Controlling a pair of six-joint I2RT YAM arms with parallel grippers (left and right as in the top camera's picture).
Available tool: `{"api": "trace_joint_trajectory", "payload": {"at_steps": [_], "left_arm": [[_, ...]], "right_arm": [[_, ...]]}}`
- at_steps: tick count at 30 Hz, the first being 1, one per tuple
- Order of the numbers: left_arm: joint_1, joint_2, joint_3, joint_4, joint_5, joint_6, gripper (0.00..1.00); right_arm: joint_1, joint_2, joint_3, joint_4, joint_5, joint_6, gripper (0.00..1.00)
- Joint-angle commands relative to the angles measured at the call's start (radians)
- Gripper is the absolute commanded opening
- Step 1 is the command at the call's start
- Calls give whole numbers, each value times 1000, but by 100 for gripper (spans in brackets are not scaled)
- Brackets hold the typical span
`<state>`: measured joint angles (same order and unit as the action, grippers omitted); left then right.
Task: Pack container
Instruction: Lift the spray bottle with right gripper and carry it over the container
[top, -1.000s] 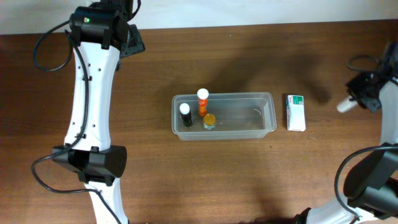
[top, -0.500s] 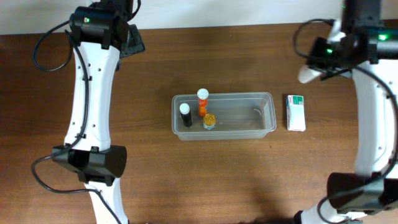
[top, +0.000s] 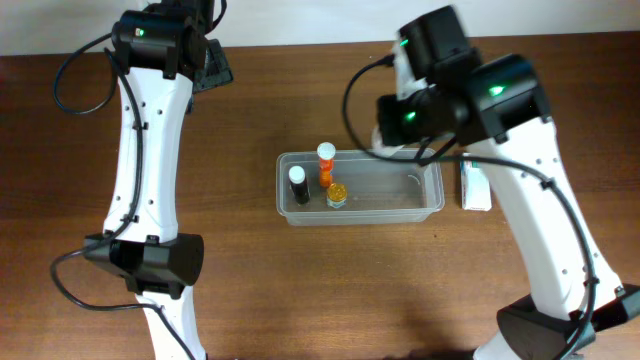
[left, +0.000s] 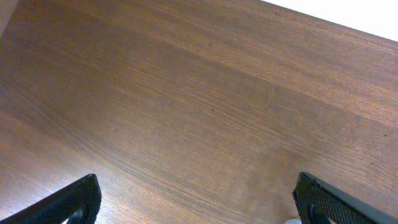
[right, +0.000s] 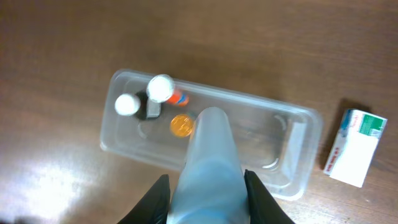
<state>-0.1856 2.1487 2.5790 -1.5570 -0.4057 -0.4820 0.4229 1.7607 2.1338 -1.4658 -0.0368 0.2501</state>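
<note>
The clear container lies mid-table and holds a black bottle, an orange bottle and a gold-lidded jar at its left end. My right gripper is shut on a pale blue-white bottle and hangs above the container, near its middle. In the overhead view the right gripper is over the container's far edge. My left gripper is open and empty over bare table at the far left.
A white and green box lies on the table just right of the container; it also shows in the right wrist view. The right half of the container holds nothing.
My right arm has swung from the far right edge in over the container, carrying the pale bottle. The left arm and the things in the container have not moved.
</note>
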Motion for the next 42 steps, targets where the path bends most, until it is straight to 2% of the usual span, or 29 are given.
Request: {"api": "trace_joint_trajectory", "payload": {"at_steps": [1, 12, 20, 32, 42], "left_arm": [[3, -8, 6, 0, -17, 13, 100], [3, -8, 6, 0, -17, 13, 99], [3, -8, 6, 0, -17, 13, 99], [3, -8, 6, 0, -17, 13, 99], [3, -8, 6, 0, -17, 13, 99]], "right_arm": [[51, -2, -7, -5, 7, -11, 6], [173, -1, -169, 68, 7, -14, 6], [239, -1, -301, 159, 7, -105, 6], [240, 3, -402, 273, 6, -294, 6], [238, 20, -415, 327, 3, -327, 4]]}}
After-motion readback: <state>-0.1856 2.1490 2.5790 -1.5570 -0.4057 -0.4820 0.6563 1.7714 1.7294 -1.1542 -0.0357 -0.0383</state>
